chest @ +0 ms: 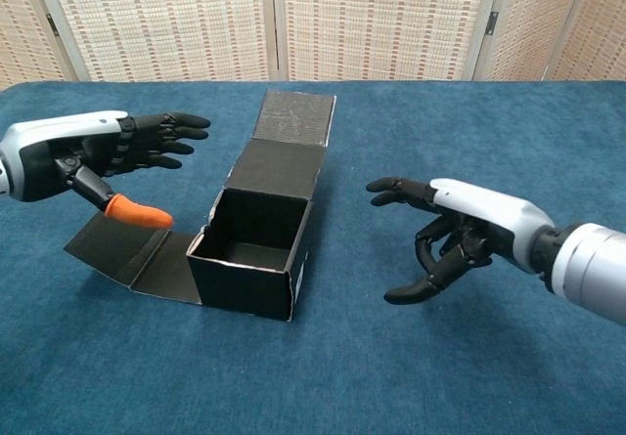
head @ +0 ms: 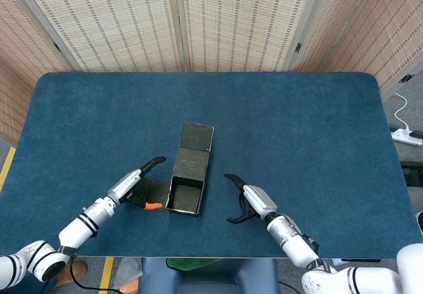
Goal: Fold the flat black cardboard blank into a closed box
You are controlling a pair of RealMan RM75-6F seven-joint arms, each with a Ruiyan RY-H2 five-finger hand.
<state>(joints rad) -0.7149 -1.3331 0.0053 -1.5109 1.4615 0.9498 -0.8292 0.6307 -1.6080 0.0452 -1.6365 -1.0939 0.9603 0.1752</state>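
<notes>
Left hand (chest: 83, 152) and right hand (chest: 460, 235) are hovering wide open, empty, either side of the box (chest: 256, 244) — probably lining up for its left flap and right side.

The black cardboard box (chest: 256, 249) looks matt, its inner walls dull; the flaps lying far (chest: 296, 116) and left (chest: 117, 249) show a faint grainy sheen. The table (head: 304, 129) wears a blue, felt-like cloth, soft and slightly napped. Both hands, left (chest: 93, 152) and right (chest: 460, 230), have smooth, glossy white plastic shells and dark, satin-black fingers (chest: 166, 137); the left thumb carries a smooth orange tip (chest: 137, 212). The right forearm (chest: 597, 269) looks like brushed grey metal. The screens (head: 225, 23) behind look like woven cane in pale wooden frames.
</notes>
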